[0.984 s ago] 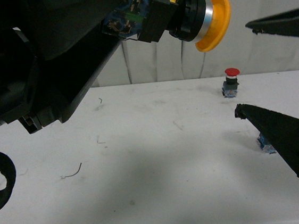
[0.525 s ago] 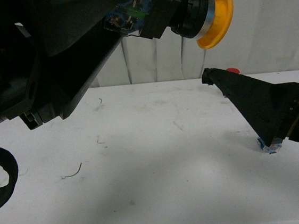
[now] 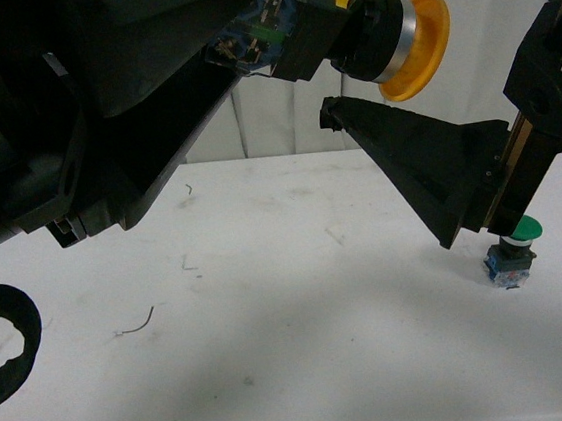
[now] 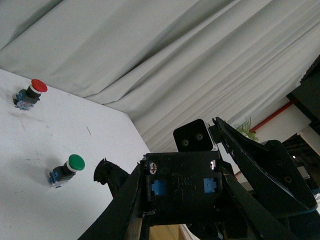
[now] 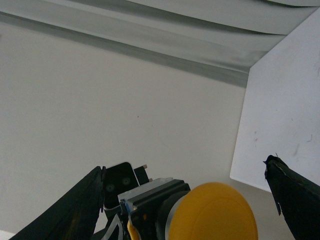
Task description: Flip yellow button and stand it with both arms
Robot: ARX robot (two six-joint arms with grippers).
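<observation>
The yellow button [image 3: 417,47] hangs high above the table, lying sideways with its orange-yellow cap pointing right. My left gripper [image 3: 277,30] is shut on its dark base [image 4: 182,182], one finger on each side. My right gripper [image 5: 184,167] is open, and the yellow cap [image 5: 215,212] sits between its spread fingers without touching them. In the front view its lower finger [image 3: 428,170] reaches up and left, its tip just below the cap. The upper finger is out of that view.
A green-capped button [image 3: 512,252] stands on the white table [image 3: 271,302] at the right, under the right arm. A red-capped button [image 4: 31,94] stands further back, hidden in the front view. A black cable loop [image 3: 3,340] lies at the left edge. Grey curtain hangs behind.
My right gripper has swung up and left, bringing its lower finger under the yellow cap. That uncovered the green button and hid the red one. The left gripper and button drifted slightly right.
</observation>
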